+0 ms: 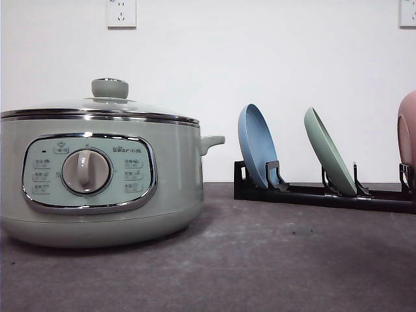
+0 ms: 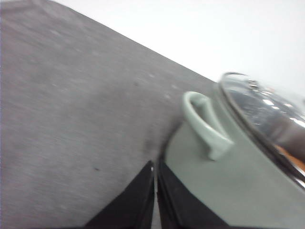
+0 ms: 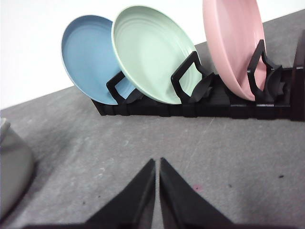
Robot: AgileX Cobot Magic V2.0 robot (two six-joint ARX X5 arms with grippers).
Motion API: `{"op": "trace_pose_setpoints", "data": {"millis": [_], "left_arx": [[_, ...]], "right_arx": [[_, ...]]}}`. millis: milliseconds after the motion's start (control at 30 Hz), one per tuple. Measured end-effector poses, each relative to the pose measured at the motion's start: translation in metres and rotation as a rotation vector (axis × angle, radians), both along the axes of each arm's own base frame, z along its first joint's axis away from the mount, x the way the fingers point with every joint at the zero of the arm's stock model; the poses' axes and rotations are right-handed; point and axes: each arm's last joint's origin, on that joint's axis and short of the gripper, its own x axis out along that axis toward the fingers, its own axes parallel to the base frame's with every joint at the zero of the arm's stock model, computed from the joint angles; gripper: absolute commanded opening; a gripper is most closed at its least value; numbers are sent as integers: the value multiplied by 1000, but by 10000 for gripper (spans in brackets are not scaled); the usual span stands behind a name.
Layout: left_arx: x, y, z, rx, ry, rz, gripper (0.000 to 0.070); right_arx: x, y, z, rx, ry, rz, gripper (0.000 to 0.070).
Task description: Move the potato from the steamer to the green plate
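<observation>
The pale green steamer (image 1: 97,188) stands at the left of the table with its glass lid (image 1: 97,104) on. In the left wrist view my left gripper (image 2: 155,164) is shut and empty, close beside the steamer's wall (image 2: 224,191) below its side handle (image 2: 207,124). A sliver of orange-brown, apparently the potato (image 2: 291,157), shows through the lid glass. The green plate (image 1: 330,153) stands on edge in a black rack at the right. My right gripper (image 3: 157,161) is shut and empty over the table, facing the green plate (image 3: 152,52) from some distance.
The black rack (image 1: 325,195) also holds a blue plate (image 1: 257,146) left of the green one and a pink plate (image 1: 407,130) right of it. Grey tabletop lies open between steamer and rack. The steamer's edge (image 3: 12,171) shows beside the right gripper.
</observation>
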Motion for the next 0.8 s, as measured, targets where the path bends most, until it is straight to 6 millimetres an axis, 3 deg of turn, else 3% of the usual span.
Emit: {"op": "trace_pose_setpoints", "data": {"millis": [100,200,400,633,800], "left_arx": [[-1,-2,5,-59,3,-44,2],[-4,-2,18,-79,-25,-57,3],[-13,-5,56,-94,-74,-125,3],[-17,-7,100,-74,-27,-196,3],[-10,-10,136,-2,19,-342,3]], "right_arx": [[-1,0,5,38,-3,-4,1],[-4,0,22,55,-50,-4,1],[-17,1,68,53,-149,-1,1],[-23,4,117,13,-118,66,1],[-18,5,149,-38,-57,145,1]]}}
